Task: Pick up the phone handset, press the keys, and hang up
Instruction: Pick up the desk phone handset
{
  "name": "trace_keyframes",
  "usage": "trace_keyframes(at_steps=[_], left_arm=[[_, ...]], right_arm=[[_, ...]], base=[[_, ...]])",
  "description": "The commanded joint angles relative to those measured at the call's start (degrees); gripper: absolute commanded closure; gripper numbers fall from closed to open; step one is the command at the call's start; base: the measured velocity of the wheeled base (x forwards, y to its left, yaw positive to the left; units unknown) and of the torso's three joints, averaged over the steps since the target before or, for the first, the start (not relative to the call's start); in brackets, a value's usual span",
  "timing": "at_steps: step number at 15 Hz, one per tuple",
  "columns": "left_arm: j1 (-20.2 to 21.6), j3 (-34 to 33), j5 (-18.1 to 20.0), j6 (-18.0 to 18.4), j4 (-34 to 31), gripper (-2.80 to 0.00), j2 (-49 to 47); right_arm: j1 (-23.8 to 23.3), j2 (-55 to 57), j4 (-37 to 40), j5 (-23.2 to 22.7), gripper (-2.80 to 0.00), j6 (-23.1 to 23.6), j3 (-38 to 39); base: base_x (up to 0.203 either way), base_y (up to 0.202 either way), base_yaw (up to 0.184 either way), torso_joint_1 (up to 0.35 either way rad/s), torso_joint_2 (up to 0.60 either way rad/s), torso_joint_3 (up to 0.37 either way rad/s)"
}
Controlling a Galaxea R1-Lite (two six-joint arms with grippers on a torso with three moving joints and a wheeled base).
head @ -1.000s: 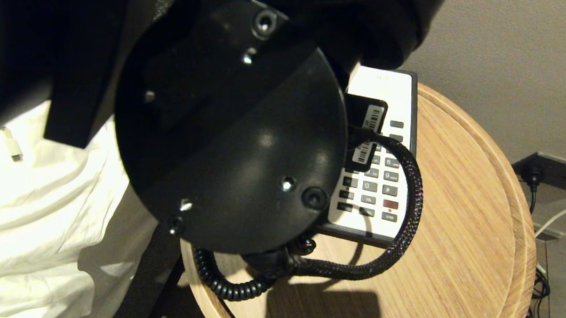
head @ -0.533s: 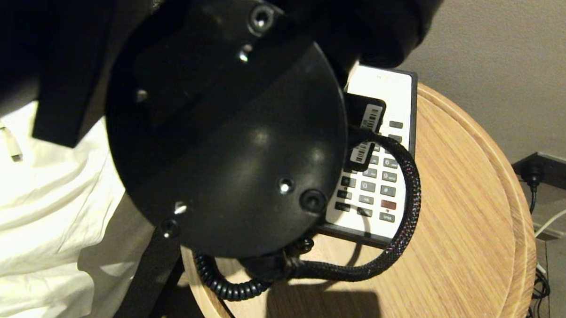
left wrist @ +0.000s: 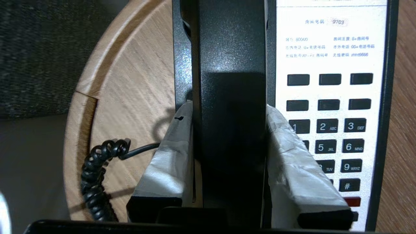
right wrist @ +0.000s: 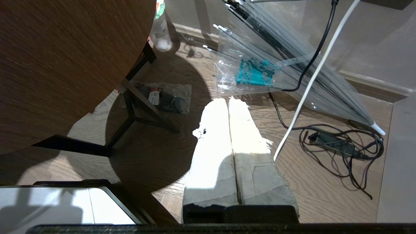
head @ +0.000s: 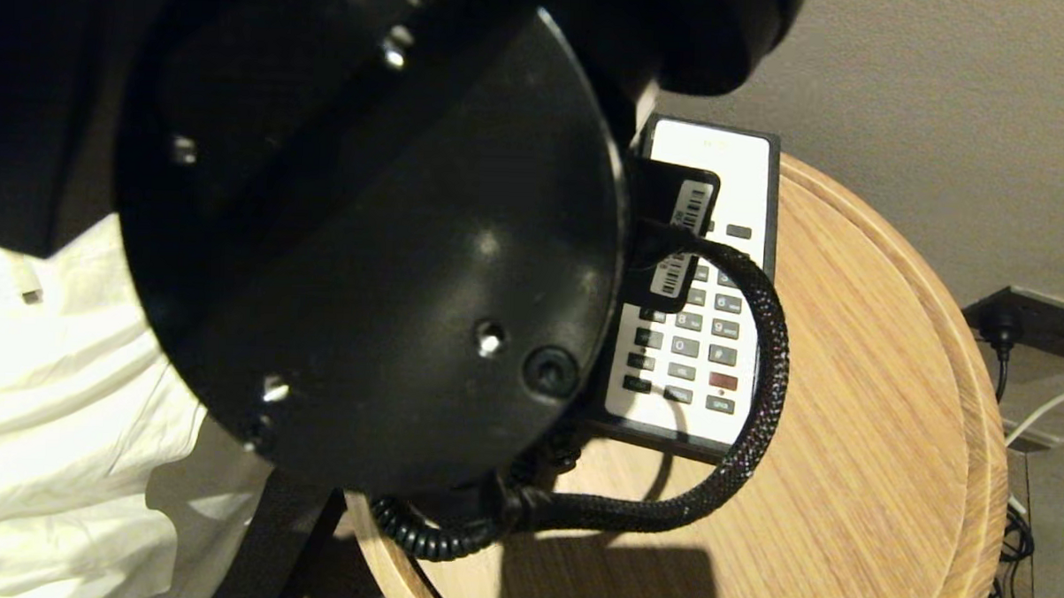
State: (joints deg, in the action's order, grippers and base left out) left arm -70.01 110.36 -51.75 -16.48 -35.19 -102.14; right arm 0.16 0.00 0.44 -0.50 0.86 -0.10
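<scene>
Since a second ago, my left arm's round black housing has swelled and slid toward the left of the head view, uncovering slightly more of the phone, while the wooden surface [head: 855,416] and the phone have barely shifted, so I read that as the arm moving toward the camera, not the base driving.

From the left wrist view, my left hand [left wrist: 229,120] is clenched on the phone handset [left wrist: 232,65]: one taped finger [left wrist: 172,162] lies against the side nearer the coiled cord [left wrist: 97,175], the other against the side nearer the keys [left wrist: 338,139], with the black bar filling the gap between them. The handset's long axis runs straight away from the wrist, parallel to the keypad's columns and just beside them, so the grip crosses its narrow width squarely. Whether it has cleared the cradle I cannot tell; it sits in line over the phone's cradle side.

That alignment is what I judge the next move turns on: a lift along the hand's own approach line, pulling the cord after it. The keys lie just beside the hand.

My right hand [right wrist: 231,130] hangs below the surface over the floor, fingers pressed together on nothing, well apart from the phone.
</scene>
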Motion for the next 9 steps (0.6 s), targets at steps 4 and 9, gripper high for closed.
trace_keyframes(at_steps=[4, 9], left_arm=[[-0.04, -0.15, -0.8, 0.12, -1.31, 0.0, 2.68], [-0.08, -0.15, -2.74, 0.88, -2.92, 0.0, 6.34]], right_arm=[[0.02, -0.09, 0.0, -0.03, 0.0, 0.01, 0.01], [0.02, -0.01, 0.0, -0.03, 0.0, 0.01, 0.01]], base=[[0.0, 0.0, 0.0, 0.0, 0.0, 0.0], [0.0, 0.0, 0.0, 0.0, 0.0, 0.0]])
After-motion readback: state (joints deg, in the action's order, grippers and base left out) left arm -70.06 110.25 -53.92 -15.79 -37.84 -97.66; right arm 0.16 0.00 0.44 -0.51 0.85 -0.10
